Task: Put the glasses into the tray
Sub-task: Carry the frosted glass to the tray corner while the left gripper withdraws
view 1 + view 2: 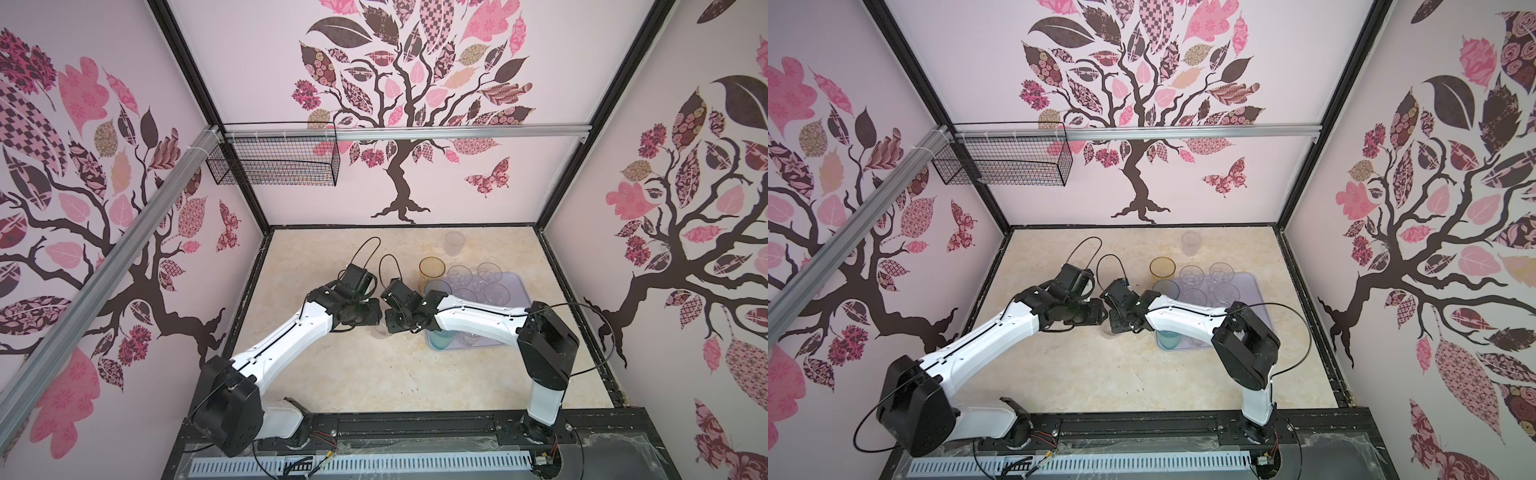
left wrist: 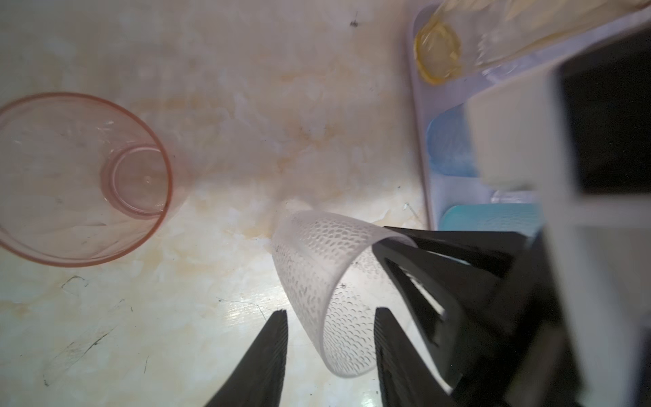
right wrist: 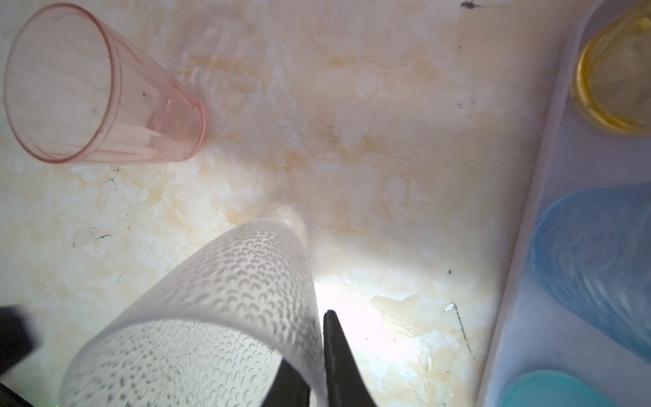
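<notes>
While the right gripper (image 3: 313,352) pinches the wall of the frosted, bumpy see-through cup (image 3: 218,299) above the table (image 3: 387,141) near the pale-purple flat plastic tray (image 3: 521,267), the left gripper (image 2: 329,313), spread wide around it, should back away without bumping it.

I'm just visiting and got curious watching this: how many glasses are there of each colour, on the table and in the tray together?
clear glasses: 6 that show; part of the tray is hidden
amber glass: 1
blue glass: 1
teal glass: 1
pink glass: 1
frosted patterned glass: 1
Total: 11 in sight
</notes>
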Controlling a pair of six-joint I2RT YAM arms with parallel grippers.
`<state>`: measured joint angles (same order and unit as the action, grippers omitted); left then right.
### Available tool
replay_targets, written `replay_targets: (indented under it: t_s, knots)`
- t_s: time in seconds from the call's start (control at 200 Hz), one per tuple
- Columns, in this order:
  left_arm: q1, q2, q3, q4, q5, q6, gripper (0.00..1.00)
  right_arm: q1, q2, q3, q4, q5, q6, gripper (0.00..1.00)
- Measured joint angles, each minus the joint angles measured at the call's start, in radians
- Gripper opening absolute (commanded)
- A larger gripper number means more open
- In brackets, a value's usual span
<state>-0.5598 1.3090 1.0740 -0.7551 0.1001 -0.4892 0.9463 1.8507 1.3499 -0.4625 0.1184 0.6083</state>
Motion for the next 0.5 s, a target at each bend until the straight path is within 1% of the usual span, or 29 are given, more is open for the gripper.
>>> replay_targets:
  t_s: [0.135, 0.245, 0.32, 0.395, 0.5]
  knots:
    - [0.021, -0.106, 0.074, -0.022, -0.016, 0.031, 0.49, 0.001, 0.0, 0.056, -0.05, 0.002, -0.026, 0.09]
    - [0.068, -0.169, 0.112, -0.027, -0.063, 0.071, 0.49, -0.003, 0.0, 0.165, -0.122, 0.004, -0.071, 0.08]
    - [0.117, -0.196, 0.119, -0.036, -0.124, 0.1, 0.51, -0.013, 0.0, 0.277, -0.19, -0.005, -0.114, 0.08]
    - [0.159, -0.221, 0.122, -0.045, -0.211, 0.136, 0.54, -0.035, -0.004, 0.396, -0.256, -0.014, -0.157, 0.08]
    - [0.172, -0.246, 0.142, -0.048, -0.305, 0.181, 0.55, -0.098, -0.022, 0.53, -0.33, -0.021, -0.209, 0.07]
